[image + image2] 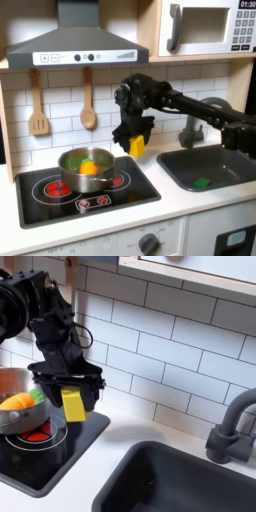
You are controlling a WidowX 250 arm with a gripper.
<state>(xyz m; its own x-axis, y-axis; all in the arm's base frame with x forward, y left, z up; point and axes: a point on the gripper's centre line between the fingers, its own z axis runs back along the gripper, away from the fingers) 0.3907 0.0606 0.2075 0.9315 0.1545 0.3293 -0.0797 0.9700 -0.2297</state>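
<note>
We find the gripper (72,391) clamped on a yellow block (74,404), raised beside the pot (85,170) on the stove (60,200).

robot arm, widowx 250, seen in both exterior views. the arm (185,103) is black throughout, built of boxy matte links joined by rounded, blocky servo housings. in the first exterior view the links form a long dark chain with squared edges and faint lighter highlights along the upper faces. in the second exterior view the wrist section shows stacked black motor blocks with glossy patches and thin dark cables running along the side. the gripper (68,384) is a wide black carriage, flared at the base, carrying two short black fingers (93,390). markings and screws are too blurred to tell.
</note>
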